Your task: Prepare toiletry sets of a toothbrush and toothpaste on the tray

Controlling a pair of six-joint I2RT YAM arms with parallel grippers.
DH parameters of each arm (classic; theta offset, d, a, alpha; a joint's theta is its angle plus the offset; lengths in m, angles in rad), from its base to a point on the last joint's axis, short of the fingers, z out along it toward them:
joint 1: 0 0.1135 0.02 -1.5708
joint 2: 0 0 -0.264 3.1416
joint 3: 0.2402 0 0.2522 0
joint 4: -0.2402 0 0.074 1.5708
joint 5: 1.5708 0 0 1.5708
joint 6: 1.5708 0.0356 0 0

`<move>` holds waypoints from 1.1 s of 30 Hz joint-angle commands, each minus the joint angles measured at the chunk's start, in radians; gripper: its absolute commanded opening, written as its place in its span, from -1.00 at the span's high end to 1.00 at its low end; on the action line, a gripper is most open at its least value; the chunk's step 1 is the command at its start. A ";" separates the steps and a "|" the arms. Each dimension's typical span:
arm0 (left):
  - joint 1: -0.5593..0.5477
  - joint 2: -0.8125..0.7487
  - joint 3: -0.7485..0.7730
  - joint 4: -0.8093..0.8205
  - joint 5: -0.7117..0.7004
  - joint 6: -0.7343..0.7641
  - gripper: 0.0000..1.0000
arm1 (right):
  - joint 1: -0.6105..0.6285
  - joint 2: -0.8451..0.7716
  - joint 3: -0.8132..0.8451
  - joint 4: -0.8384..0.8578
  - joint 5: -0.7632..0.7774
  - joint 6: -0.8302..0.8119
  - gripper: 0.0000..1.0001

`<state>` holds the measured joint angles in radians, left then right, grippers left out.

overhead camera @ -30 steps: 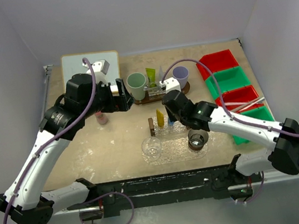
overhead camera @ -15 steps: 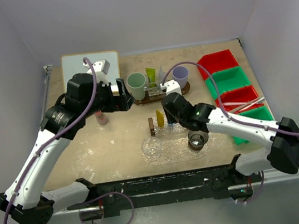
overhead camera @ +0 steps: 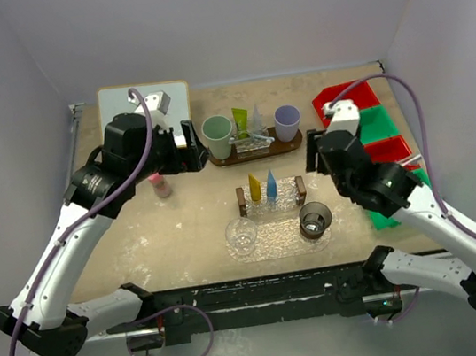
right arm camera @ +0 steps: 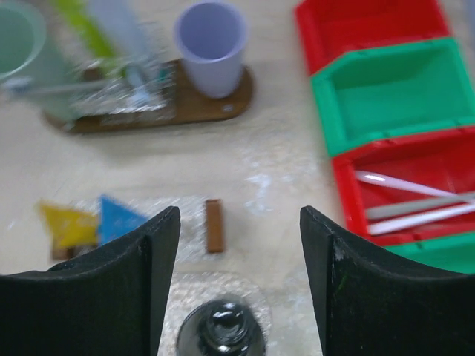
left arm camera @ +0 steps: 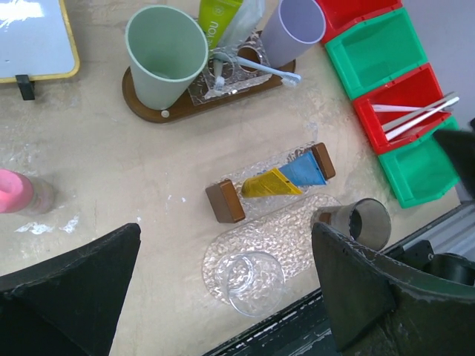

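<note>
My left jaws are spread wide and hold nothing. The clear tray [left arm camera: 278, 226] lies right between them, with a clear cup [left arm camera: 254, 280] at its near left and a dark cup [left arm camera: 358, 221] at its near right. Both cups look empty. At the far edge of the tray is a small rack [left arm camera: 225, 202]. It holds a yellow tube [left arm camera: 267, 183] and a blue tube [left arm camera: 303, 169] side by side. I think the rack is there so the tubes do not roll away.

My right jaws are also spread wide and hold nothing. Out past their right tip is a red bin [right arm camera: 438, 159] with pale toothbrushes [right arm camera: 404, 184] lying flat in it. I think they lie there as the pile to pick from. The green bin [right arm camera: 386, 89] beyond it looks empty.

No toothbrush is on the clear tray yet, so I judge the sets are only half made. My right jaws are near the red bin, so they look ready to pick one up.

Far beyond my left jaws is a brown tray [left arm camera: 137, 96]. It has an empty green cup [left arm camera: 165, 55], an empty purple cup [left arm camera: 293, 30], a green tube [left arm camera: 217, 16] and two toothbrushes [left arm camera: 260, 67]. This set looks done. A pink-capped bottle [left arm camera: 15, 191] stands on the table [left arm camera: 111, 170] off past my left tip.
</note>
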<state>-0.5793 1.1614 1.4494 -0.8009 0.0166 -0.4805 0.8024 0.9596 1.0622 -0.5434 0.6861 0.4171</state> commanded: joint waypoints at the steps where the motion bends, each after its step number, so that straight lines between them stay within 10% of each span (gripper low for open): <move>1: 0.038 0.026 0.046 0.048 -0.017 0.036 -0.87 | -0.221 0.049 0.050 -0.088 0.101 0.139 -0.34; 15: 0.158 0.129 0.125 -0.011 -0.028 0.084 -0.87 | -0.740 0.475 0.197 -0.342 0.012 0.748 0.09; 33: 0.200 0.283 0.143 0.039 0.060 0.118 -0.88 | -1.051 0.536 0.043 0.004 -0.067 0.433 0.41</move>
<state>-0.3977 1.4387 1.5410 -0.8124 0.0410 -0.3954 -0.2157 1.4929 1.1107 -0.6174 0.6292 0.9310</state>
